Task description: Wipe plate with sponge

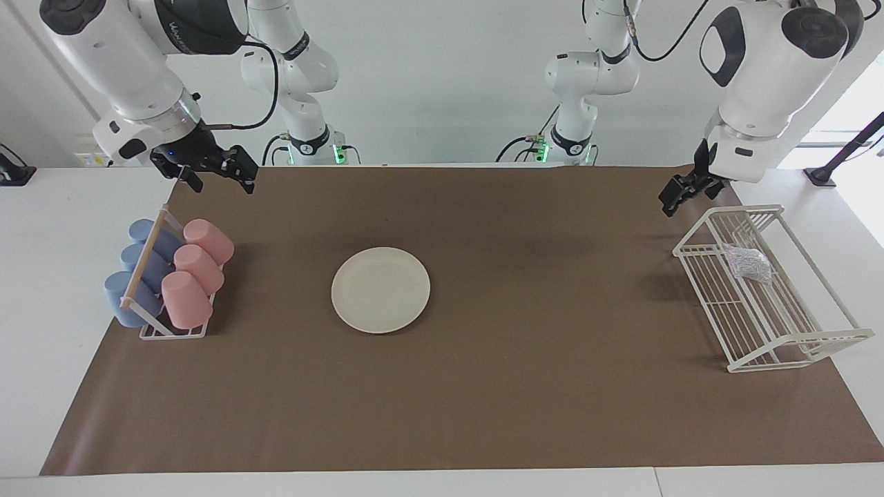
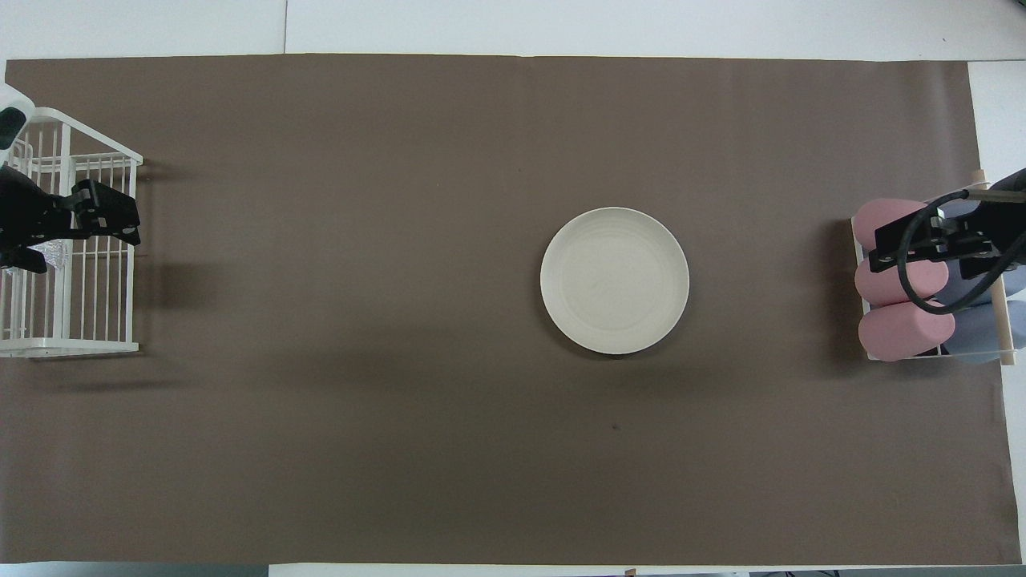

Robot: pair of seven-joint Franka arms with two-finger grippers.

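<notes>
The plate [image 1: 380, 290] lies flat on the brown mat [image 1: 483, 386], mid-tabletop, bare. The sponge [image 1: 747, 262] sits in the white wire rack [image 1: 766, 324] at the left arm's end, well apart from the plate. The left hand [image 1: 682, 190] hangs raised beside the rack, open and empty. The right hand [image 1: 215, 171], also open, waits above the cup rack [image 1: 166, 276]. The sponge looks light, springy and snag-prone — best pinched across its bulging middle, clear of the wires.
</notes>
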